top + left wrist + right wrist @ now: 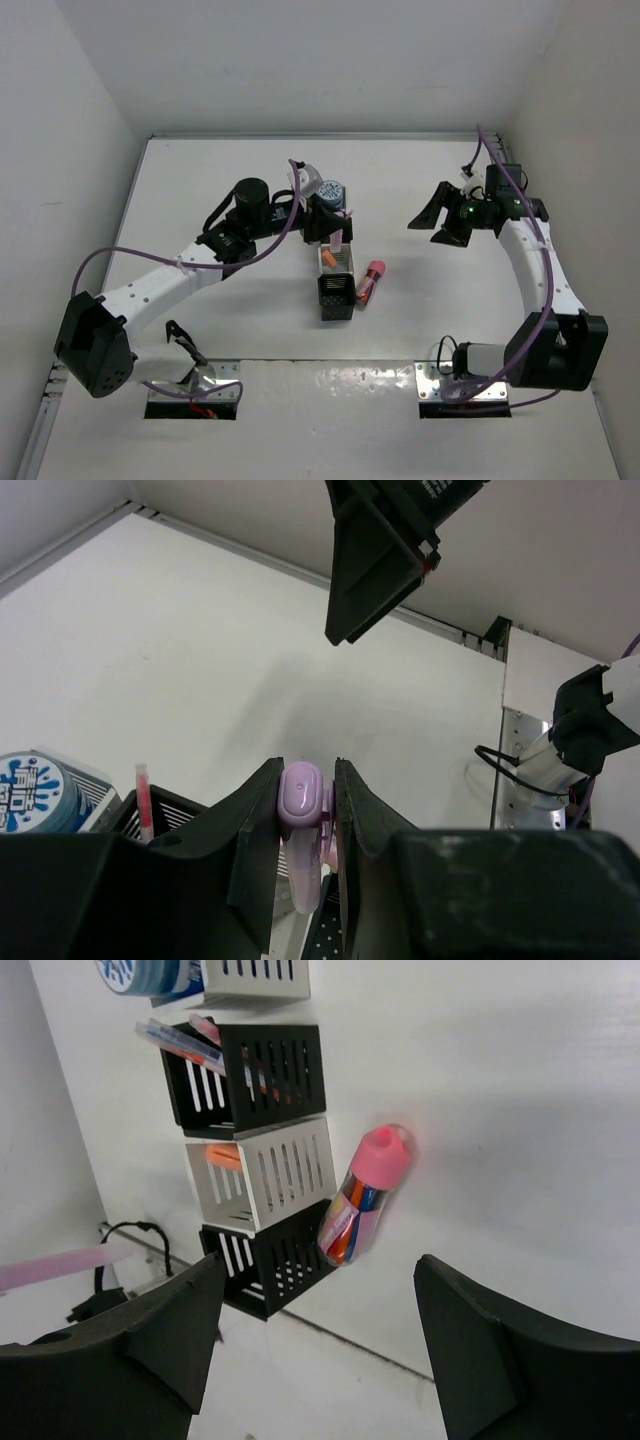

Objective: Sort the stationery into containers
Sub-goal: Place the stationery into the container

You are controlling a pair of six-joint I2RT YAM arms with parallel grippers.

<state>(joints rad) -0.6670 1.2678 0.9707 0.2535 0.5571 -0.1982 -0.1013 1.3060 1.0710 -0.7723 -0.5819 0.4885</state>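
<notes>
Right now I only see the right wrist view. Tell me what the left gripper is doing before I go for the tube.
Observer: The left gripper is shut on a lilac pen.
Operator: Say where it is relative to the cups.
Observer: In the top view it hangs over the row of cups, toward the far end.
Operator: Now place my gripper against the tube.
Observer: In the top view the right gripper is off to the right of the tube, apart from it.
</notes>
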